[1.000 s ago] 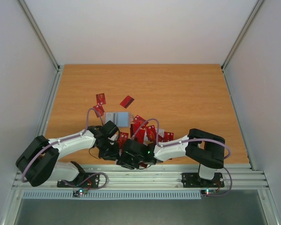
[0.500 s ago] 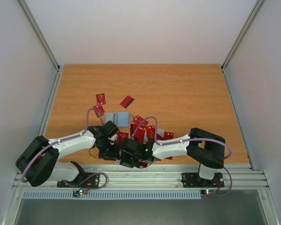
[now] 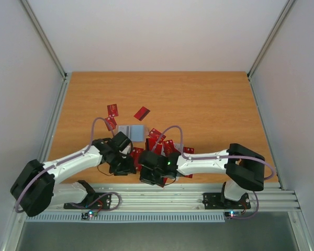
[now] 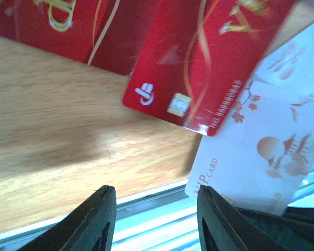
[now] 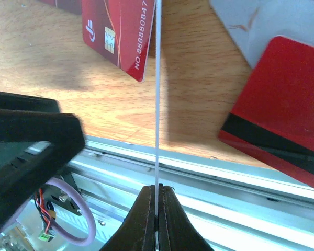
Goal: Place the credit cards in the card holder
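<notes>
Though thin, glossy rectangular credit cards (image 4: 199,63)

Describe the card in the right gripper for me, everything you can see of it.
The card shows edge-on in the right wrist view, as a thin, straight, pale line, so neither face can be read there. The right gripper is shut on its near end, pinching both faces. The card sticks straight out from the gripper, over the metal rail and the wooden table, and casts a narrow shadow beside it. No bend shows. I cannot tell whether its far end touches anything.
</notes>
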Robot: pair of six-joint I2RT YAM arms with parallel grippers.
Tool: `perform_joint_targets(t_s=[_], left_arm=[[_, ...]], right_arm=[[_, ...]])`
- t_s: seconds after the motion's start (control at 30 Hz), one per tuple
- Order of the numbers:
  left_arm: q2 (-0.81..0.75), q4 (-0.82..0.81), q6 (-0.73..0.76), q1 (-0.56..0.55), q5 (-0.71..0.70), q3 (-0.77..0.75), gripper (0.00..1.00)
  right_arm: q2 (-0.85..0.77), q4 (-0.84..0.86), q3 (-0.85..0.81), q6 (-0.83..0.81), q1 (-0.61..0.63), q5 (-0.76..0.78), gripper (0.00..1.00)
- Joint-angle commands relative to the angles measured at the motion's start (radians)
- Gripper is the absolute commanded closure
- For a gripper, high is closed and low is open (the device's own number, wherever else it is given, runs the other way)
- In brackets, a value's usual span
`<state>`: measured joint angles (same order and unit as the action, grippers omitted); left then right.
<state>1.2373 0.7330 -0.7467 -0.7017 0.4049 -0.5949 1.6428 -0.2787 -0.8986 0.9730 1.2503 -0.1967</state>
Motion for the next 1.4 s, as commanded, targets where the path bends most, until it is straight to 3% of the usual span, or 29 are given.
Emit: perform_joint_targets(t_s=[0.0, 0.3, 0.53, 0.77, 0.93, 1.17, 1.37], left_arm=[[-0.078, 0.096, 0.022, -0.001, -0.053, -0.083, 0.52], [-0.189, 0.295, 0.142, 0.042, -0.188, -0.316, 0.26], [-0.196, 0.321, 0.268, 0.187, -0.037, -0.541, 0.2], [-0.144, 0.207, 0.223, 0.243, 0.171, -0.692, 0.25], [-0.149, -0.015, 0.038, 0.293, 0.336, -0.68, 0.3], [-0.14, -0.34, -0.197, 0.306, 0.454, -0.625, 0.39], [-0.104, -0.368, -0.204, 0.306, 0.45, -0.644, 0.44]], right_arm=[[-0.062, -0.13, -0.006, -0.037, -0.011, 0.02, 0.99], [-0.229, -0.321, -0.082, -0.232, -0.114, -0.033, 0.99], [-0.371, -0.383, -0.159, -0.43, -0.343, -0.222, 0.99], [-0.401, -0.368, -0.294, -0.557, -0.55, -0.502, 0.99], [-0.382, -0.247, -0.347, -0.541, -0.645, -0.664, 0.99], [-0.34, -0.058, -0.392, -0.486, -0.667, -0.797, 0.99], [-0.304, 0.036, -0.429, -0.447, -0.667, -0.877, 0.99]])
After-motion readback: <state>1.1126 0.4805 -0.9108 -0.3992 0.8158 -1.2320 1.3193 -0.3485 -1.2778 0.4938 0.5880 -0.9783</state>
